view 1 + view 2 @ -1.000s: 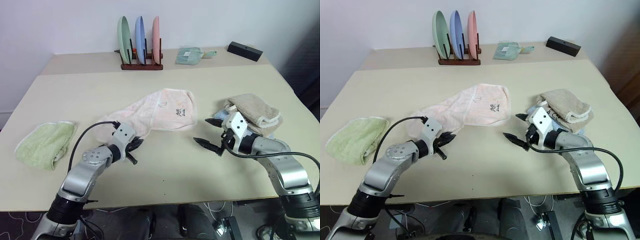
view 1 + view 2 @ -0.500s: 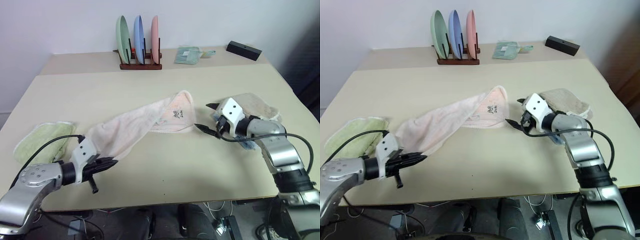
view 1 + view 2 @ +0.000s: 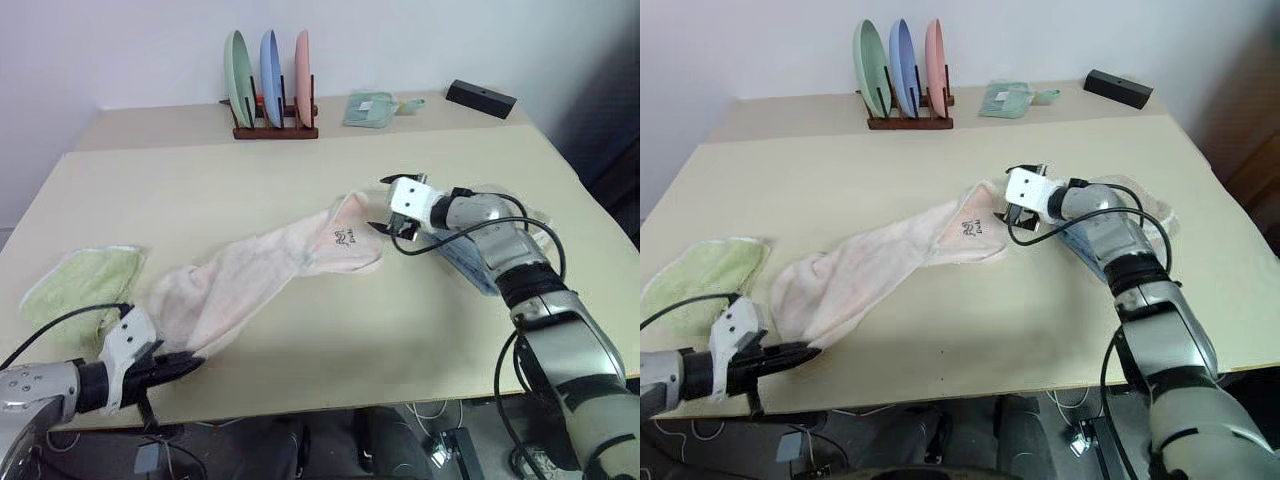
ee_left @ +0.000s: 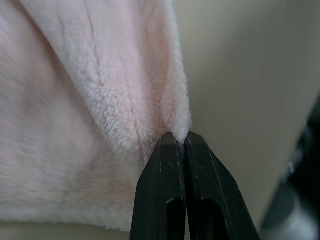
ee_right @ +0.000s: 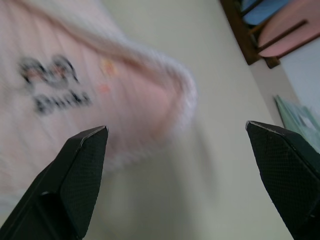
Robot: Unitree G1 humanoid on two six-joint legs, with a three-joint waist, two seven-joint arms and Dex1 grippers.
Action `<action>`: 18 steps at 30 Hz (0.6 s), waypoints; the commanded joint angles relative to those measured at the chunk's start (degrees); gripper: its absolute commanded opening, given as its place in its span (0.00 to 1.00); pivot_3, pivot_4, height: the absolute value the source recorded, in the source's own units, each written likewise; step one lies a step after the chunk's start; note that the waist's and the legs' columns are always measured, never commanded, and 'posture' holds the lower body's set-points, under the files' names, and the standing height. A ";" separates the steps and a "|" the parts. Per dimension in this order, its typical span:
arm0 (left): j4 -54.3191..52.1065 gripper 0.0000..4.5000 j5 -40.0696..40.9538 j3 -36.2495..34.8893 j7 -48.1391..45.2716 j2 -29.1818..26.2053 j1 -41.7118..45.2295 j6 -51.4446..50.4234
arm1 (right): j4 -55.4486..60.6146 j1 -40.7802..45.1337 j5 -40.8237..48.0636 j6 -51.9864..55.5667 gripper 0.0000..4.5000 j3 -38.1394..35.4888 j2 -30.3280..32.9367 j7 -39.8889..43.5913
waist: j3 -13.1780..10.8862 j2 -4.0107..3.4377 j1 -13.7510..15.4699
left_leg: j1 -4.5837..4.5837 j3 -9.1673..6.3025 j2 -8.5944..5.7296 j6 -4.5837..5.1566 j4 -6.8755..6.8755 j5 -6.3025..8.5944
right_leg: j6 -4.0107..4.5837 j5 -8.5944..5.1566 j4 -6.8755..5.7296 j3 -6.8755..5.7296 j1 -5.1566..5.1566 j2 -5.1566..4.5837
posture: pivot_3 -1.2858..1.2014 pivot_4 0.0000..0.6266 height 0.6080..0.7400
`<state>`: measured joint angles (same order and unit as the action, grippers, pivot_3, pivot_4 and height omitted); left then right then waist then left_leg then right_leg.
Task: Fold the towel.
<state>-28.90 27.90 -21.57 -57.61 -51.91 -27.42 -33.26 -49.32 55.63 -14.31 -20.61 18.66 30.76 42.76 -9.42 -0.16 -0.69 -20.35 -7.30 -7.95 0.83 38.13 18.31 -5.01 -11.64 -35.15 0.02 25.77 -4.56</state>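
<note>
The pale pink towel (image 3: 270,275) is stretched diagonally across the table (image 3: 330,350), its near-left corner clenched in the left gripper (image 4: 175,142) at the near edge. The right gripper (image 3: 392,208), fingers spread wide and empty, is poised at the far-right embroidered end. A thin pinch is revealed by the left wrist view, so the corner could be lost under tension. The right end's rounded edge, lying between the 2 fingers (image 5: 75,175), could be pushed away rather than caught.

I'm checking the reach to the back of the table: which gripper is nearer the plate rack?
Right. The right gripper hovers open at the pink towel's far end, mid-table below the plate rack. The left gripper pinches the towel's other end at the near table edge.
</note>
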 commanded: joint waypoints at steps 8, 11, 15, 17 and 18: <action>-0.06 0.01 -1.48 -1.19 0.25 0.70 -1.70 2.12 | -16.08 12.09 -9.03 -13.00 1.00 4.72 -5.63 -5.32 | -0.01 -0.01 -0.33 | -0.02 -0.01 0.01 -0.03 -0.05 -0.01 | 0.03 -0.02 -0.05 0.02 0.09 0.03 | 0.52 0.24 0.98; -0.12 0.01 -1.73 -0.79 0.44 0.92 -1.77 2.35 | -18.72 13.82 -10.92 -13.94 1.00 5.69 -7.19 -6.88 | -0.01 -0.01 -0.35 | -0.02 0.00 0.01 -0.03 -0.05 -0.01 | 0.04 -0.02 -0.06 0.02 0.11 0.04 | 0.52 0.24 0.98; -0.54 0.01 -2.00 -0.41 0.77 1.41 -2.10 2.67 | -22.00 16.21 -15.18 -12.76 1.00 8.16 -9.42 -11.75 | -0.02 -0.03 -0.40 | -0.02 0.00 0.01 -0.05 -0.06 -0.03 | 0.05 -0.02 -0.09 0.04 0.14 0.05 | 0.52 0.24 0.98; -0.80 0.00 -2.03 -0.37 1.02 1.74 -2.24 2.71 | -23.36 17.10 -16.69 -10.67 0.95 8.76 -10.19 -14.71 | -0.02 -0.03 -0.36 | -0.04 0.00 0.00 -0.06 -0.07 -0.03 | 0.05 -0.02 -0.11 0.06 0.18 0.05 | 0.52 0.24 0.98; -0.94 0.00 -2.04 -0.39 1.10 1.92 -2.34 2.70 | -23.92 17.42 -17.31 -9.72 0.89 8.97 -10.45 -15.97 | -0.02 -0.03 -0.33 | -0.06 0.00 0.00 -0.07 -0.07 -0.03 | 0.05 -0.02 -0.12 0.06 0.20 0.05 | 0.52 0.24 0.98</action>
<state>-28.42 26.05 -21.45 -56.74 -50.26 -29.35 -31.38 -72.88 70.76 -30.71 -31.42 27.53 20.52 29.39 -9.44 -0.19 -1.02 -20.42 -7.30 -7.95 0.76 38.06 18.28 -4.96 -11.66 -35.27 0.08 25.98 -4.50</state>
